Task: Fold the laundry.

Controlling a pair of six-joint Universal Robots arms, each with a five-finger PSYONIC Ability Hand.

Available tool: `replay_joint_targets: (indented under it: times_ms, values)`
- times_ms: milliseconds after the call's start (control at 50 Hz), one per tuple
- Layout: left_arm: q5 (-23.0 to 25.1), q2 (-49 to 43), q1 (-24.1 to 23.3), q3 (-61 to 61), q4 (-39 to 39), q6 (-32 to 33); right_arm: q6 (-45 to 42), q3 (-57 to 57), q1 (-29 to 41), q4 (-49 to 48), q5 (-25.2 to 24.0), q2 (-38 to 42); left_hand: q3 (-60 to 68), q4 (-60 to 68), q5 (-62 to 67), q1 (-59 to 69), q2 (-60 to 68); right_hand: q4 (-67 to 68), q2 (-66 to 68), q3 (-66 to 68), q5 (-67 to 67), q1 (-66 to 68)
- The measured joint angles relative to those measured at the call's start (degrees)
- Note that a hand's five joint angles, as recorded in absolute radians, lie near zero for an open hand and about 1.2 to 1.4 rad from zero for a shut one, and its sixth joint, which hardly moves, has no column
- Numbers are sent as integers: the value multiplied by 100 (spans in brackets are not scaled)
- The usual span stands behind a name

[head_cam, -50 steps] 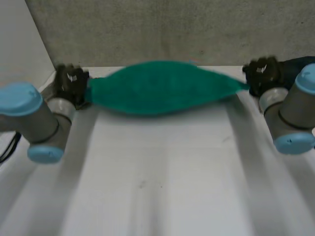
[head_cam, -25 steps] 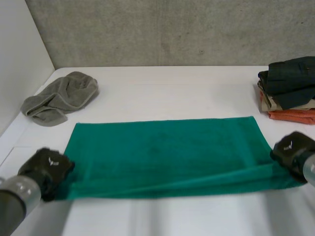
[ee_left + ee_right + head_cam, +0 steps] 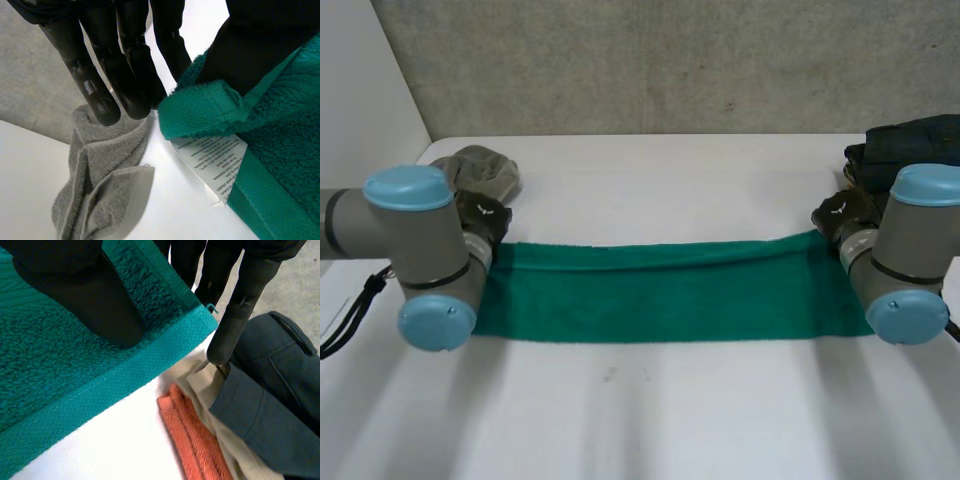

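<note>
A green towel (image 3: 670, 290) lies across the white table (image 3: 650, 420) as a long doubled strip. My left hand (image 3: 482, 222) is at its far left corner and my right hand (image 3: 840, 215) at its far right corner. In the left wrist view the green towel's corner (image 3: 200, 107), with a white care label (image 3: 215, 160) hanging under it, is pinched between the thumb and straight fingers (image 3: 125, 65). In the right wrist view the thumb (image 3: 85, 295) presses on top of the green towel (image 3: 50, 370) while the other fingers (image 3: 200, 265) reach behind its edge.
A crumpled grey towel (image 3: 485, 170) lies just beyond my left hand, at its fingertips (image 3: 100, 185). A stack of folded clothes (image 3: 910, 140), dark, beige and orange, stands at the far right, close against my right hand (image 3: 270, 390). A grey wall backs the table.
Half a second ago the towel lay spread wide with both hands at its near corners. Both hands have carried that near edge away to the far side, doubling the towel into a narrow strip.
</note>
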Motion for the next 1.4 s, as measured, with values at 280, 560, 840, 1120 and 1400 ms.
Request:
replay_joint_targets:
  times_ms: [280, 560, 840, 1120, 1400]
  values:
    - [-104, -297, -183, 670, -7, -23, 198, -897, 101, -483, 225, 594, -5660, -5721, -5371, -5446, -5698, -5673, -5528, -5647, -5601, -5123]
    - [114, 1194, -296, -578, 67, -64, 1460, 1050, -43, 396, -523, -1521, -5661, -5723, -5371, -5446, -5707, -5682, -5528, -5651, -5601, -5123]
    - [690, 1469, -117, -1687, 292, -83, 1568, 2927, -969, 528, -1477, -2403, -5661, -5723, -5371, -5446, -5705, -5184, -5026, -5128, -5161, -4736]
    - [660, 1457, -179, -1958, 601, -92, 1378, 3034, -1327, -354, -1648, -1555, -5661, -5723, -5371, -5446, -5705, -335, -127, -305, -385, -47]
    - [643, 2084, -121, -2227, 580, -92, -691, 2894, -2765, -649, -877, -2203, -5661, -5723, -5371, -5446, -5707, -6, 7, -18, -208, -43]
